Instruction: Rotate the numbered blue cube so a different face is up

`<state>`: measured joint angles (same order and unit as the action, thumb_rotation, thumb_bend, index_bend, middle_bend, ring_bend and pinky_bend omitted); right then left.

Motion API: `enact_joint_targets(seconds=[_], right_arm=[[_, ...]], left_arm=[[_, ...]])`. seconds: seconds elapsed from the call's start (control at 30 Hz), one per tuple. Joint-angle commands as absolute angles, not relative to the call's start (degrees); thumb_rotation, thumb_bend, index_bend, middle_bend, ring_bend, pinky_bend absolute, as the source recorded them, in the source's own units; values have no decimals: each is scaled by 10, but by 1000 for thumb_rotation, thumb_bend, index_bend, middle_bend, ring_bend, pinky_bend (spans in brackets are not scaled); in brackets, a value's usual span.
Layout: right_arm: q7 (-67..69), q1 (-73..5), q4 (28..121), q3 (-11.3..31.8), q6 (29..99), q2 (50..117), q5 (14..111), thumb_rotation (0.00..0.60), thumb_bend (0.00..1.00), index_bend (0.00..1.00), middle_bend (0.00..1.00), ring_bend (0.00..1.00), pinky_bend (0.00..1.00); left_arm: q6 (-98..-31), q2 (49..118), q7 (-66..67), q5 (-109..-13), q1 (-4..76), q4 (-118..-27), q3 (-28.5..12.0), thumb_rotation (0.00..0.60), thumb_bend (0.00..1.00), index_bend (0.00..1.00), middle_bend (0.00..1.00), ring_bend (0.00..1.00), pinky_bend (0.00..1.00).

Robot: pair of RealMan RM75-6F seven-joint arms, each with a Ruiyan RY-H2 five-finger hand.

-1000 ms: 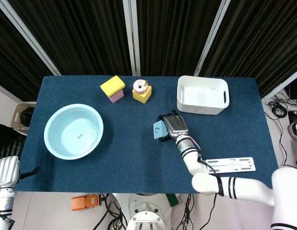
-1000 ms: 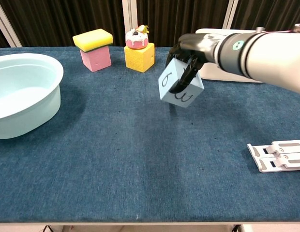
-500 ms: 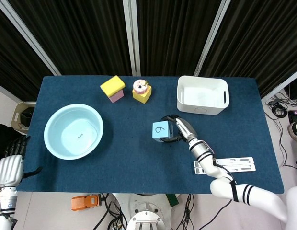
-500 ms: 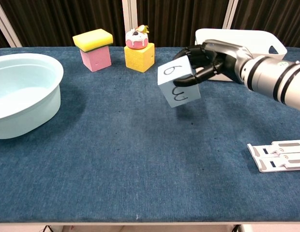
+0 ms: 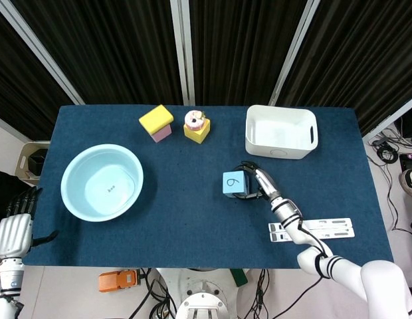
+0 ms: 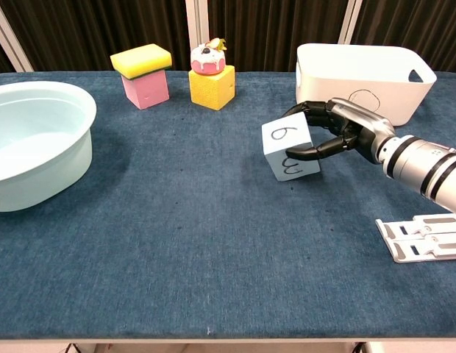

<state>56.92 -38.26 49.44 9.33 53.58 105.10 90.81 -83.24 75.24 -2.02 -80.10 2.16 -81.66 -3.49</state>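
The light blue numbered cube (image 5: 234,182) (image 6: 290,149) is right of the table's middle, slightly tilted, low over or on the cloth; I cannot tell if it touches. Its top face reads 6 and its front face reads 3. My right hand (image 5: 258,185) (image 6: 338,132) grips the cube from its right side, with fingers wrapped around the back and front faces. My left hand (image 5: 13,226) hangs off the table's near left corner, holding nothing, and shows only in the head view.
A white bin (image 5: 281,131) (image 6: 364,77) stands just behind the right hand. A pale blue basin (image 5: 102,181) (image 6: 33,143) sits at the left. Yellow-pink blocks (image 6: 143,73), a yellow block with a donut (image 6: 212,77) and a white flat rack (image 6: 423,237) are also on the table.
The right hand turned the cube so the 6 went from facing up at a slant to facing more squarely up. Hand and cube moved right and lower, towards the cloth.
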Motion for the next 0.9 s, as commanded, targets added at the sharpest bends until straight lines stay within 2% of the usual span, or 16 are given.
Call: enact_joint_targets(seconds=[0.03, 0.2, 0.4, 0.53, 0.67, 0.8, 0.9], right_arm=[[548, -379, 515, 76, 560, 1025, 922, 600, 407, 3, 143, 0, 0], [443, -367, 604, 64, 566, 951, 915, 600, 407, 0, 89, 0, 0], [243, -369, 763, 84, 519, 843, 850, 600, 404, 0, 81, 0, 0], [53, -393, 871, 107, 460, 776, 753, 600, 402, 0, 82, 0, 0], [-124, -430, 938, 111, 432, 744, 635, 600, 389, 0, 82, 0, 0], [-301, -486, 981, 97, 464, 753, 481, 600, 361, 0, 82, 0, 0], [-386, -528, 998, 87, 495, 773, 381, 589, 326, 3, 82, 0, 0]], left_arm=[[-832, 751, -20, -801, 22, -818, -35, 600, 5, 13, 0, 0, 0], [-832, 751, -21, -801, 21, -818, -34, 600, 5, 13, 0, 0, 0], [-832, 753, -23, -803, 21, -818, -33, 600, 5, 13, 0, 0, 0], [-835, 751, -22, -806, 22, -820, -33, 600, 5, 13, 0, 0, 0], [-836, 749, -21, -807, 23, -822, -34, 600, 5, 13, 0, 0, 0], [-835, 748, -21, -806, 22, -821, -33, 600, 5, 13, 0, 0, 0], [-834, 748, -23, -805, 22, -819, -32, 600, 5, 13, 0, 0, 0]])
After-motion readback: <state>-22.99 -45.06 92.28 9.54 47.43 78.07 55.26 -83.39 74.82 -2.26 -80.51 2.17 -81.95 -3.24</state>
